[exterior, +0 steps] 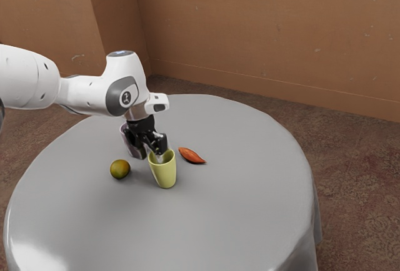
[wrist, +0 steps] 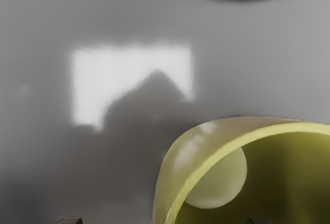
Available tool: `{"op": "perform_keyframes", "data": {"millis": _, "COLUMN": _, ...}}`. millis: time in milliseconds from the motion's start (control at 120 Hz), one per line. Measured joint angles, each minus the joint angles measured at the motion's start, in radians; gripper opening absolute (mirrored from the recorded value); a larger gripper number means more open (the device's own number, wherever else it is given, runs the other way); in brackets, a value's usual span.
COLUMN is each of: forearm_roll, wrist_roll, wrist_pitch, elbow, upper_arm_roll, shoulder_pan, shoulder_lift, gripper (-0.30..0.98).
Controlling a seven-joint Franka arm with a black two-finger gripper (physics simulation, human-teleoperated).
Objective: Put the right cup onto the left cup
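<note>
- Nearest the worktop's (exterior: 231,221) near edge, though well in from it, stands the yellow cup (exterior: 164,172), upright; I take it for the right cup, the one to lift.
- The round fruit (exterior: 120,169) lies beside it, toward the exterior view's left; a low sideways carry could knock it rolling.
- The gripper (exterior: 152,156) is over the yellow cup's rim, fingers apart, one over the mouth and one outside. Closing too high could pinch only the lip, letting the cup swing or slip; descending off-line could press a fingertip onto the rim and tip it.
- The red-orange sweet potato (exterior: 192,155) lies just beyond; a wide swing might nudge it.
- Farther back, partly behind the gripper, is the pinkish cup (exterior: 124,136), the likely target. A tilted or off-centre release could topple both.
</note>
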Motion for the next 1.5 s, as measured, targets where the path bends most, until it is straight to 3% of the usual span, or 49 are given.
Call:
{"op": "perform_keyframes", "data": {"millis": 158, "forearm_roll": 0.006, "wrist_roll": 0.002, "wrist_pitch": 0.014, "elbow": 0.002, "upper_arm_roll": 0.0, "shoulder_pan": 0.0, "shoulder_lift": 0.007, "gripper": 0.08}}
{"op": "perform_keyframes", "data": {"millis": 375, "forearm_roll": 0.009, "wrist_roll": 0.004, "wrist_pitch": 0.033, "elbow": 0.001, "upper_arm_roll": 0.0, "shoulder_pan": 0.0, "shoulder_lift": 0.022, "gripper": -0.05}}
{"op": "perform_keyframes", "data": {"millis": 800, "forearm_roll": 0.016, "wrist_roll": -0.001, "wrist_pitch": 0.037, "elbow": -0.002, "upper_arm_roll": -0.002, "shoulder_pan": 0.0, "shoulder_lift": 0.003, "gripper": -0.09}}
{"op": "perform_keyframes", "data": {"millis": 1250, "forearm_roll": 0.018, "wrist_roll": -0.008, "wrist_pitch": -0.07, "elbow": -0.028, "upper_arm_roll": 0.0, "shoulder_pan": 0.039, "shoulder_lift": -0.234, "gripper": -0.1}}
{"op": "perform_keyframes", "data": {"millis": 1500, "forearm_roll": 0.019, "wrist_roll": 0.002, "wrist_pitch": -0.142, "elbow": 0.027, "upper_arm_roll": 0.084, "shoulder_pan": 0.066, "shoulder_lift": -0.264, "gripper": -0.1}}
